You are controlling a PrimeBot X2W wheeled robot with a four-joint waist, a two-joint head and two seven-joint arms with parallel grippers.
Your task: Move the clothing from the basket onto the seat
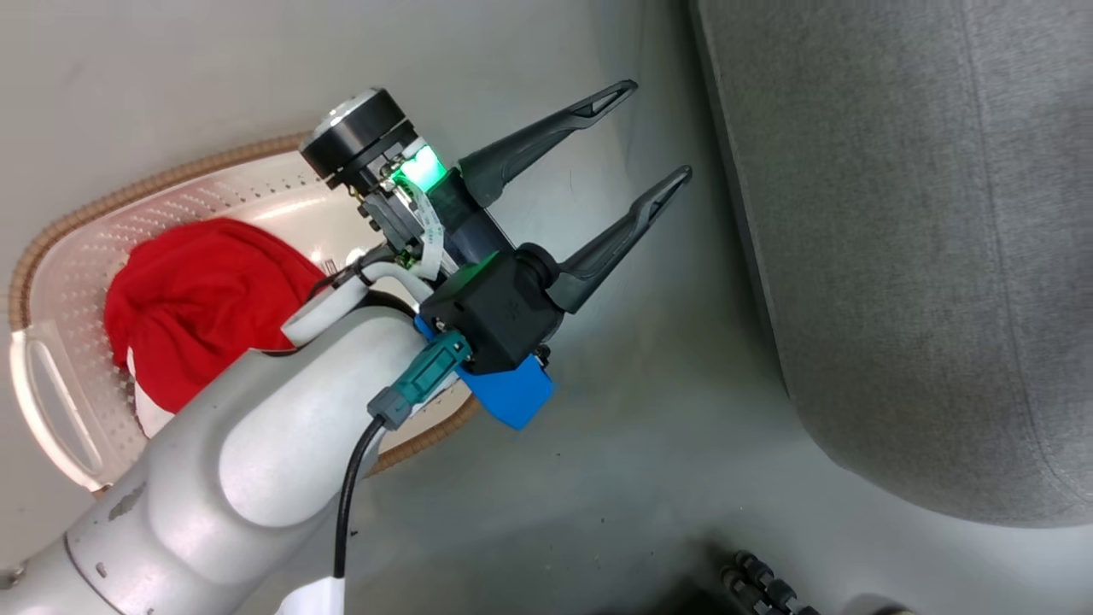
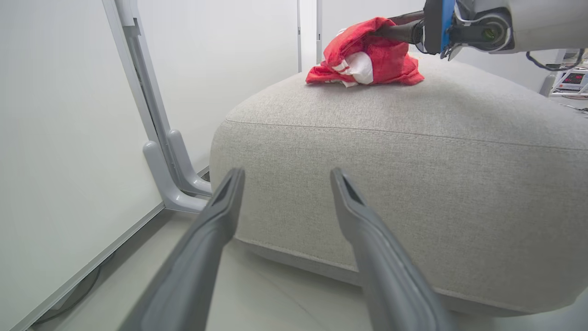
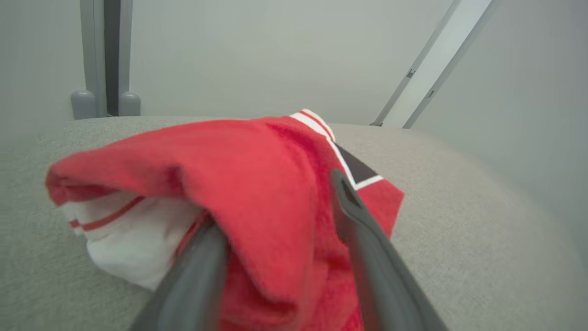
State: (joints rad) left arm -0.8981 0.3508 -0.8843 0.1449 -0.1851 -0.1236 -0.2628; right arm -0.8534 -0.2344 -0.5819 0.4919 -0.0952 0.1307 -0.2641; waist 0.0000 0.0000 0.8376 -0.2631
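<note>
Floor (image 1: 640, 444) of pale grey meets the woven seat (image 1: 922, 256).

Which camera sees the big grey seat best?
The left wrist view: the seat shows its top, side and seam. The head view catches one edge from above; the right wrist view sees its top under red clothing.

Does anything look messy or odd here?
Slightly. The red garment on the grey seat lies in a crumpled heap, and a fold hangs over one finger of the right claw, so it might snag. The basket holds a second red garment.
</note>
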